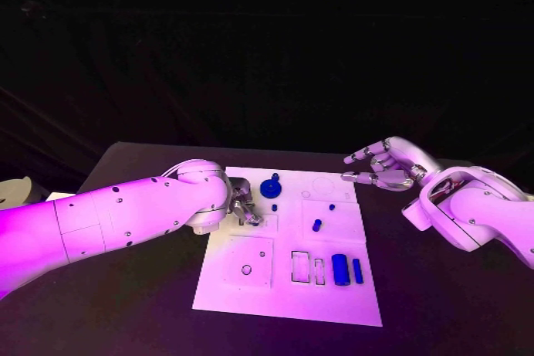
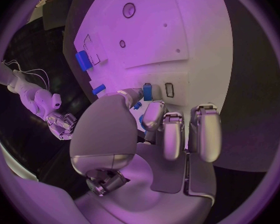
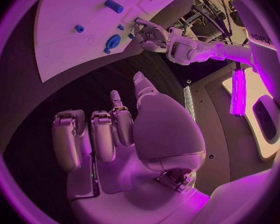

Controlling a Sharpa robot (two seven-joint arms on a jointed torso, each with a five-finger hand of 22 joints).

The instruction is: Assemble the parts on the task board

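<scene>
The white task board lies in the middle of the black table. My left hand is low over the board's far left part and pinches a small blue part between thumb and fingertip, beside a rectangular slot. A round blue part with a knob stands just right of that hand. A small blue peg, a blue block and a slim blue bar are on the board's right half. My right hand hovers off the board's far right corner, fingers apart and holding nothing.
Outlined recesses and a round hole mark the board's near half. Bare black table surrounds the board on both sides. My left forearm stretches across the table's left side.
</scene>
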